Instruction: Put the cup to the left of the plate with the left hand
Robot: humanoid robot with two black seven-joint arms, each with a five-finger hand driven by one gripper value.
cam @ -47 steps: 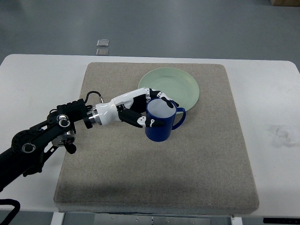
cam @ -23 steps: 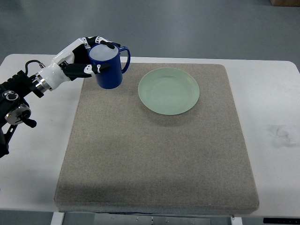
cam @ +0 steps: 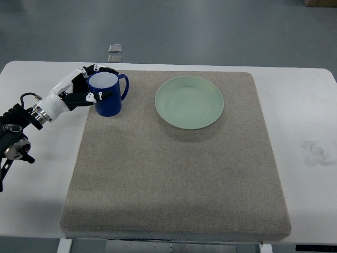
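Note:
A dark blue cup [cam: 107, 95] with a pale inside stands upright at the far left of the grey mat [cam: 174, 174], its handle turned toward the plate. My left hand [cam: 87, 87] comes in from the left edge and is curled around the cup's left side, fingers wrapped over its rim and wall. A pale green plate [cam: 189, 101] lies on the mat to the right of the cup, a clear gap between them. The right arm does not show.
The mat covers most of a white table [cam: 310, 105]. Two small grey squares [cam: 116, 48] lie on the floor beyond the table's far edge. A faint smudge [cam: 316, 149] marks the table at the right.
The left hand carried the cup from the plate's front edge up and left, then lowered it to the mat's far left, beside the plate.

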